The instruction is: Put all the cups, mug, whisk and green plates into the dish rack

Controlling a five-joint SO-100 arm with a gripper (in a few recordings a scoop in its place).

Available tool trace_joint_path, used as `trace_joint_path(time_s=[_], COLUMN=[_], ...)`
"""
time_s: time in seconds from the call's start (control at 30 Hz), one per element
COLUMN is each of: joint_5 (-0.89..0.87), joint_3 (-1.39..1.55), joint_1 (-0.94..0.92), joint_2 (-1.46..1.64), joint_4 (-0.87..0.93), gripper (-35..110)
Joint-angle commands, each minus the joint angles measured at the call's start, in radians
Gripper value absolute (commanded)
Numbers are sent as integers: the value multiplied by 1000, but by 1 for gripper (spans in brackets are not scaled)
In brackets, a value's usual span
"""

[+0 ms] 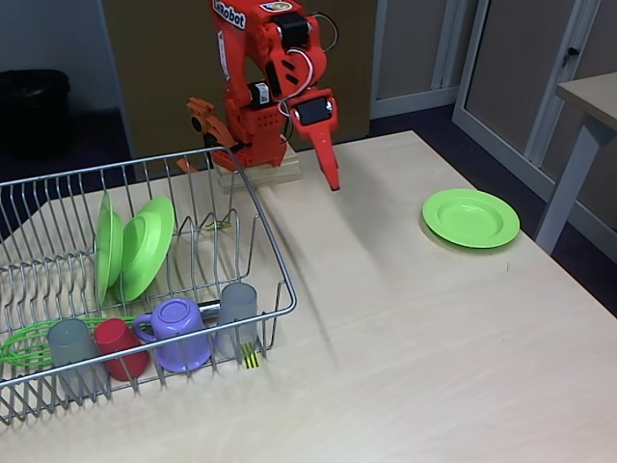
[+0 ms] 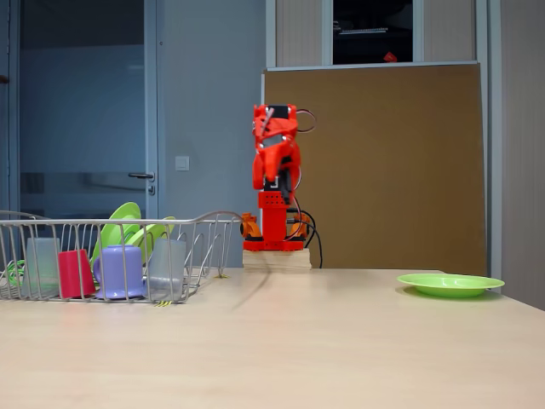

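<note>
Dish rack point(image 1: 145, 289): two green plates, cups, mug, whisk loaded. Outstanding: third green plate point(image 1: 470, 217), far right tabletop. End effector point(image 1: 333, 178): narrow, empty.

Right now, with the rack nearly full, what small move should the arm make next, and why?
Probably swing the hand toward the lone green plate lying flat on the table. Two plates, the mug, cups and whisk already sit in the dish rack; the hand hangs near the arm's base, holding nothing.

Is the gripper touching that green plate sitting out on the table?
Apart. In a fixed view the gripper hangs near the arm's base, with bare table between it and the green plate.
</note>
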State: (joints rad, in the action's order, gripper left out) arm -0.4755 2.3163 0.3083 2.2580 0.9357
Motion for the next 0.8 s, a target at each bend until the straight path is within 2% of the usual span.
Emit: trace_joint_path(time_s=[0.0, 0.4, 0.63, 0.77], joint_5=[-192, -706, -988, -1131], joint_3=[-89, -566, -627, -572], joint_1=[149, 448, 552, 601], joint_2=[-124, -724, -911, -979], joint_4=[-41, -117, -270, -430], gripper=[34, 39, 42, 45])
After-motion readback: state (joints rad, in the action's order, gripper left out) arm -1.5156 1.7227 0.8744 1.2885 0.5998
